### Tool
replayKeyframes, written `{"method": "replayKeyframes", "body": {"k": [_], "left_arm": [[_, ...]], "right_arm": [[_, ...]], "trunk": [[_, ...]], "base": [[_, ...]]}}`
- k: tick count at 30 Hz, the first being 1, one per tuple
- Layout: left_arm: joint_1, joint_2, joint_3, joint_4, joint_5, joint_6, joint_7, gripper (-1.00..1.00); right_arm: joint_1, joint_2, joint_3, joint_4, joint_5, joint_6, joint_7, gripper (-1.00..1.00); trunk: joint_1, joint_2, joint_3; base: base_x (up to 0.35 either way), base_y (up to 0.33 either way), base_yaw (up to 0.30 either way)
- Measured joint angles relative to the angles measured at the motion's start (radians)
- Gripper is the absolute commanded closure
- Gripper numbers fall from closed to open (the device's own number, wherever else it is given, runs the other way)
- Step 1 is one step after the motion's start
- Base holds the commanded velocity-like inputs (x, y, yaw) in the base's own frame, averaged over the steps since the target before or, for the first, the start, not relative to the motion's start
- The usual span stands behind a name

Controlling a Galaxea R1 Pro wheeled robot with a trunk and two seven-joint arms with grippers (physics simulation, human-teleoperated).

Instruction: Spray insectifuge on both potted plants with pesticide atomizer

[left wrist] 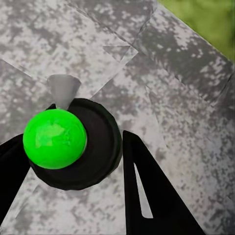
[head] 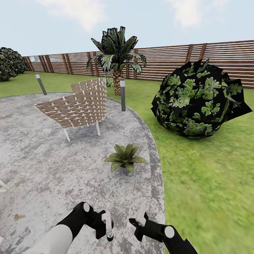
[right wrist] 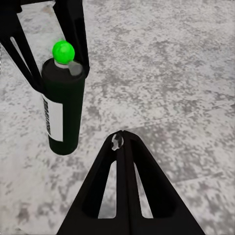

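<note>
Left end effector (head: 106,225): we saw it clamped around the pesticide atomizer (head: 109,229), its fingers (left wrist: 152,191) flanking the black bottle, which stood upright, we judged so the nozzle could face forward.
Right end effector (head: 138,220): closed on nothing, its fingers (right wrist: 125,186) pressed together, held just beside the bottle, probably kept free.
Atomizer: one; black body, white label, green cap (left wrist: 55,138), carried above the patio (head: 42,165).
Potted plants: we counted one (head: 124,158), on the paving ahead, well apart from the bottle; unsprayed, we judged.
Wicker chair (head: 77,106): one, beyond the plant.
Surroundings: one palm (head: 116,58), two bushes (head: 197,100), slatted fence (head: 169,58).
</note>
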Motion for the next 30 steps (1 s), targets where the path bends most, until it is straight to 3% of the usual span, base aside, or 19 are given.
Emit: {"method": "replayKeyframes", "body": {"k": [8,16,30], "left_arm": [[-0.001,-0.022,-0.001,-0.007,0.000,-0.005,0.000,1.00],[-0.001,-0.026,-0.008,-0.007,0.000,-0.059,0.005,1.00],[-0.001,-0.045,-0.009,-0.008,0.000,-0.066,0.016,1.00]], "right_arm": [[0.000,0.003,0.000,0.000,-0.001,0.000,0.000,1.00],[0.000,0.024,0.000,0.000,0.000,0.000,0.000,1.00],[0.000,0.027,0.000,0.000,-0.001,0.001,0.000,1.00]], "trunk": [[0.000,0.000,0.000],[0.000,0.000,0.000],[0.000,0.000,0.000]], "base": [[0.000,0.000,0.000],[0.000,0.000,0.000],[0.000,0.000,0.000]]}}
